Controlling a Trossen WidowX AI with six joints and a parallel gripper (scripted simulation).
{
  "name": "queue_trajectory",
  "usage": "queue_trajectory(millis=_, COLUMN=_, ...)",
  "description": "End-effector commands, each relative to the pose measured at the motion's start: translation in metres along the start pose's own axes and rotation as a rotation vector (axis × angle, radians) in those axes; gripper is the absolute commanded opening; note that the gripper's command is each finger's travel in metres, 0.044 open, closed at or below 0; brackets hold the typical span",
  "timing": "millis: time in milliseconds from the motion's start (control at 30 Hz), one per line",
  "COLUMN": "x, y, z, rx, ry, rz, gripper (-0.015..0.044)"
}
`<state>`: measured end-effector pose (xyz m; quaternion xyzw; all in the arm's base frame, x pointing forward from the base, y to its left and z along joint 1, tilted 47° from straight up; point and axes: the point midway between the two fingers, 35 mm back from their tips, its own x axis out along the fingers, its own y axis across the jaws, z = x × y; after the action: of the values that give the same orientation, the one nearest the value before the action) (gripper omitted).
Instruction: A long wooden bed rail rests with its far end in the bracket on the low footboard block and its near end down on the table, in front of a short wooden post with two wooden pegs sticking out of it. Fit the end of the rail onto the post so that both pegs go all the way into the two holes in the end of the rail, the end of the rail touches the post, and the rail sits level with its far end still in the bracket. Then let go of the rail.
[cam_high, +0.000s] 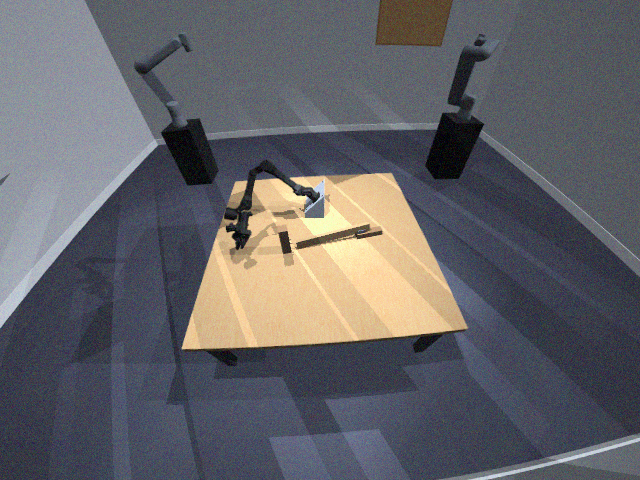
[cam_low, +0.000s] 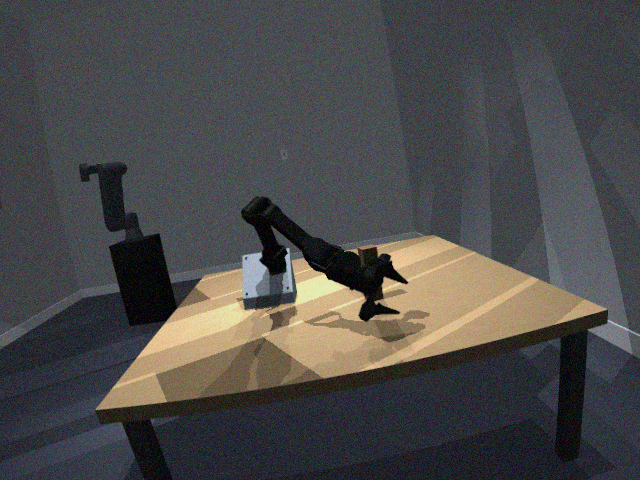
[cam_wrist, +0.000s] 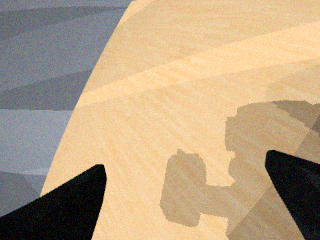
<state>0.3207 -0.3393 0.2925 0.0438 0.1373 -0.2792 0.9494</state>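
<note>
The long wooden rail slopes down from the low footboard block to the table, its near end a small gap from the short wooden post. The post stands upright; its top shows in the exterior view behind the gripper. The pegs are too small to make out clearly, and the rail is hidden in the exterior view. My gripper is open and empty above the table, on the post's side away from the rail. The wrist view shows neither post nor rail.
The arm's light metal base plate is at the back of the table. The table's edge runs close beside the gripper and crosses the left of the wrist view. Two other arms stand on black pedestals beyond the table.
</note>
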Motion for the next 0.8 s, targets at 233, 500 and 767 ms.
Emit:
queue_trajectory(millis=233, x=0.032, y=0.105, z=-0.054, rx=-0.194, ry=0.176, rz=0.132, gripper=0.0440)
queue_trajectory(millis=500, x=0.034, y=0.171, z=-0.088, rx=-0.366, ry=0.266, rz=0.231, gripper=0.0440)
queue_trajectory(millis=767, x=0.028, y=0.224, z=-0.118, rx=-0.578, ry=0.353, rz=0.282, gripper=0.0440)
